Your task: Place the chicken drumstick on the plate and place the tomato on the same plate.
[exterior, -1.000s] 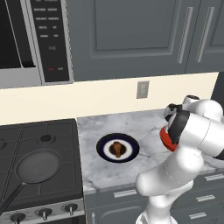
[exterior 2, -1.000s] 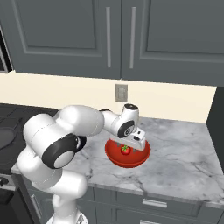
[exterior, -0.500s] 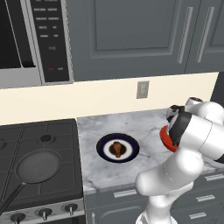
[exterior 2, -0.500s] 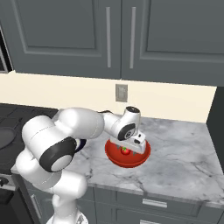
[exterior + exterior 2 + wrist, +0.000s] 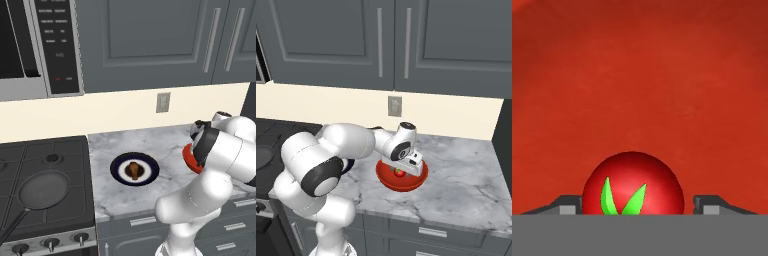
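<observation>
while the white arm reaches down over the marble surface (image 5: 466, 185), its hand (image 5: 404, 172) sits low inside the red bowl (image 5: 402, 176), which stands on that surface just in front of the wall outlet (image 5: 394, 106). seen from the hand view, the tomato (image 5: 633, 185) lies on the bowl's red floor with its green leaves facing the camera, directly between the two dark fingertips (image 5: 567, 204). the fingertips stand spread, one on each side of the fruit, with a small gap showing on the right side and the left tip close against it; whether either one touches the tomato cannot be told. from the right base view the tomato (image 5: 399, 172) shows as a small red spot with a green top, low in the bowl just under the hand.

over in the left base view, the plate (image 5: 134, 169) rests on the marble near the stove (image 5: 45, 195), well apart from the red bowl (image 5: 189, 159), whose rim peeks out behind the arm's forearm. the chicken drumstick (image 5: 134, 170) lies on the plate's white centre. a dark frying pan (image 5: 42, 190) sits on the stove's front right burner, its long handle pointing toward the front edge.
</observation>
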Available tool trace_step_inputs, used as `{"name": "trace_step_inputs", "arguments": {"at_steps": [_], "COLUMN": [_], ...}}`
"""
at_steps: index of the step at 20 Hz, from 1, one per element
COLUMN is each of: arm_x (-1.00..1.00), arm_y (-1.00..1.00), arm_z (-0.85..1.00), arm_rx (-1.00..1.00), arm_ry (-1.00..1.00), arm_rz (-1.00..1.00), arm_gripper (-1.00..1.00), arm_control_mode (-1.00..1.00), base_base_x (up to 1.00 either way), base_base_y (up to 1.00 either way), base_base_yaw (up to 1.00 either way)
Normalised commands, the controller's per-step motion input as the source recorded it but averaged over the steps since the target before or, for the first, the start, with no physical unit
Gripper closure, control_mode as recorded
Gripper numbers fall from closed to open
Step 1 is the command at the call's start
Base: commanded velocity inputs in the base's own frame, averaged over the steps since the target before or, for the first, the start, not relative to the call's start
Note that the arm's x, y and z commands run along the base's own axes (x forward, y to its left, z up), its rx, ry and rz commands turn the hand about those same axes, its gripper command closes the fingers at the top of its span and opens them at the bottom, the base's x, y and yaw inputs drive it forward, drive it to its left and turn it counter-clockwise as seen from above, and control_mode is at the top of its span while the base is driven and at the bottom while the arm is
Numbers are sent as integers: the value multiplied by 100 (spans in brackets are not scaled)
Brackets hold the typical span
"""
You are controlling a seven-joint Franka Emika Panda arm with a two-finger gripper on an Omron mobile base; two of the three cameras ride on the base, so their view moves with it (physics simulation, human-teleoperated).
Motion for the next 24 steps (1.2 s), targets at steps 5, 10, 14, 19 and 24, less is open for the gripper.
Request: {"name": "trace_step_inputs", "arguments": {"at_steps": [5,10,14,19,24], "arm_x": [-6,-33,-43,-38,-23], "arm_y": [0,0,17,58,99], "arm_z": [0,32,63,47,61], "arm_rx": [0,0,0,0,-2], "arm_ry": [-2,-9,-12,-10,-14], "arm_rz": [0,0,0,1,1], "arm_gripper": [100,100,100,100,100], "arm_control_mode": [-100,-100,-100,-100,-100], "base_base_x": [0,0,0,0,0], "base_base_y": [0,0,0,0,0], "base_base_yaw": [0,0,0,0,0]}}
